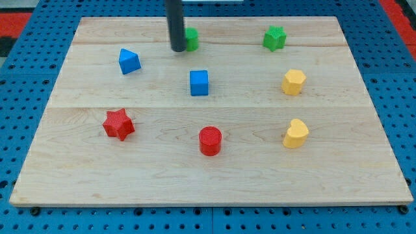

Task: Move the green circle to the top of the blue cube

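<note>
Down near the view's top, my tip (177, 49) sat on the wooden board (364, 162), touching or just beside the left side of the green circle (192, 39); the rod covered only the left edge of that block. It was a bare rod, so it had nothing to grasp with and held nothing. I saw the green circle above the blue cube (199, 82), slightly to its left and apart from it. Around them lay a red star (118, 123), red cylinder (210, 140), two yellow blocks (294, 82) (296, 133), a blue wedge-like block (129, 61) and a green star (274, 38).
</note>
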Controlling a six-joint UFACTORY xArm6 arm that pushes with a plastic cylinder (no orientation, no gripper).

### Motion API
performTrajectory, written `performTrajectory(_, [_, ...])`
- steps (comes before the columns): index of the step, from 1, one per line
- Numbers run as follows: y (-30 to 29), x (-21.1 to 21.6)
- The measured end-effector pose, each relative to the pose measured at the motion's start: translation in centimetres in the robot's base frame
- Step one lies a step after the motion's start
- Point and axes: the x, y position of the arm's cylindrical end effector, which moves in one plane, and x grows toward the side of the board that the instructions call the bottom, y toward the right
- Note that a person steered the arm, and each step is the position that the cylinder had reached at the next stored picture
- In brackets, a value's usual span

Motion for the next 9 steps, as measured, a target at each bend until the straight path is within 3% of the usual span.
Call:
performTrajectory(2, [-3.3,-1.5])
performTrajectory(4, [4.4,-5.4])
performTrajectory(7, [13.1,-4.4])
performTrajectory(9, [11.3,-0.8])
